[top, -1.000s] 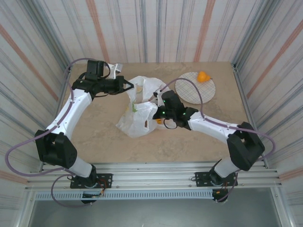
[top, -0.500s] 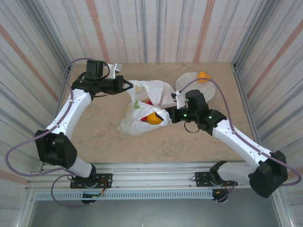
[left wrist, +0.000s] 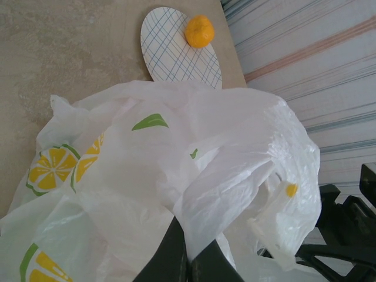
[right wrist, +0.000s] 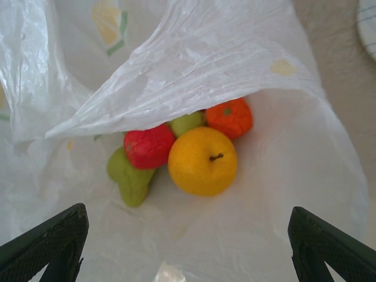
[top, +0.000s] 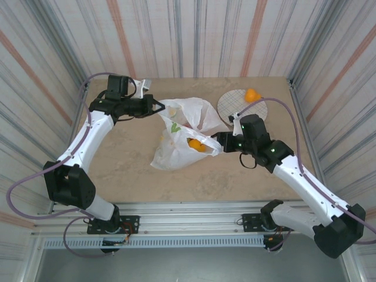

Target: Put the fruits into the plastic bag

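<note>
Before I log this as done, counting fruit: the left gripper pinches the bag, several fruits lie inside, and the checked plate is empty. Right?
No: the plate is not empty; one orange sits on it, as the top external view shows. The left gripper pinches the bag, fruits inside.

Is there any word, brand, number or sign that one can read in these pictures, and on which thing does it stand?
No readable text.
The plastic bag carries only printed lemon slices and green leaves, no letters.
The checked plate bears only crossing lines.
</note>
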Available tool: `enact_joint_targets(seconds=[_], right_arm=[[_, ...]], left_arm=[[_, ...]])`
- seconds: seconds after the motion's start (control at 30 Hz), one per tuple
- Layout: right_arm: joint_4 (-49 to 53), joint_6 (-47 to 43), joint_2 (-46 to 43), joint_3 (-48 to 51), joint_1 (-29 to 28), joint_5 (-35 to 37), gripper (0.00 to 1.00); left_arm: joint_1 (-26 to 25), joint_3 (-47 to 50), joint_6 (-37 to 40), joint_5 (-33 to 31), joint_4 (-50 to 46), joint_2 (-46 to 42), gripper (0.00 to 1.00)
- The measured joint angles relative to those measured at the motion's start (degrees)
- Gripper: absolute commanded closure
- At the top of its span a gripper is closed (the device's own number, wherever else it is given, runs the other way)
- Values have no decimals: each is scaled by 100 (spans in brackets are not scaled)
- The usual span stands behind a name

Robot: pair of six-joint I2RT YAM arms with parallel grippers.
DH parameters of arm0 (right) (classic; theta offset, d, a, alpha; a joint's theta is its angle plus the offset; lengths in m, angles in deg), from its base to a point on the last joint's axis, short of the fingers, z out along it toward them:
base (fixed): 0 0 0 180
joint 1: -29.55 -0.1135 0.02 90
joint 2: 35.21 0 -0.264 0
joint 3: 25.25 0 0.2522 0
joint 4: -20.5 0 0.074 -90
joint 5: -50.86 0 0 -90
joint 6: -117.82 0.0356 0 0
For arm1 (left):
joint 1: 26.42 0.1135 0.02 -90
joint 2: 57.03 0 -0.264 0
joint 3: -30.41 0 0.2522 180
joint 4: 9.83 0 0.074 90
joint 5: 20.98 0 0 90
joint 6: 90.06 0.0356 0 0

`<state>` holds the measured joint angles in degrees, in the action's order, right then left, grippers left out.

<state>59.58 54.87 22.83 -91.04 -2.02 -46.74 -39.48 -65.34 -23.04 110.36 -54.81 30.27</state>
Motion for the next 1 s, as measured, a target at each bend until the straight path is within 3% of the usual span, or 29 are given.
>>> enact_joint_targets(seconds=[0.2,0.33,0.5,0.7,1.0], right_arm=[[-81,343,-413,81,-111,1469,12],[-269,282,-175,81,-146,1982,8],[-942,-35,385,131,-118,1665,5],[-1823,-413,455,326,44,951,1],[-2940,-649,643,555,350,879,1]], left_arm=[[13,0,0,20,-2,0,100],[37,0,0,11,-2,0,100],[35,0,0,17,-2,0,100],[35,0,0,20,-2,0,100],[35,0,0,17,-2,0,100]])
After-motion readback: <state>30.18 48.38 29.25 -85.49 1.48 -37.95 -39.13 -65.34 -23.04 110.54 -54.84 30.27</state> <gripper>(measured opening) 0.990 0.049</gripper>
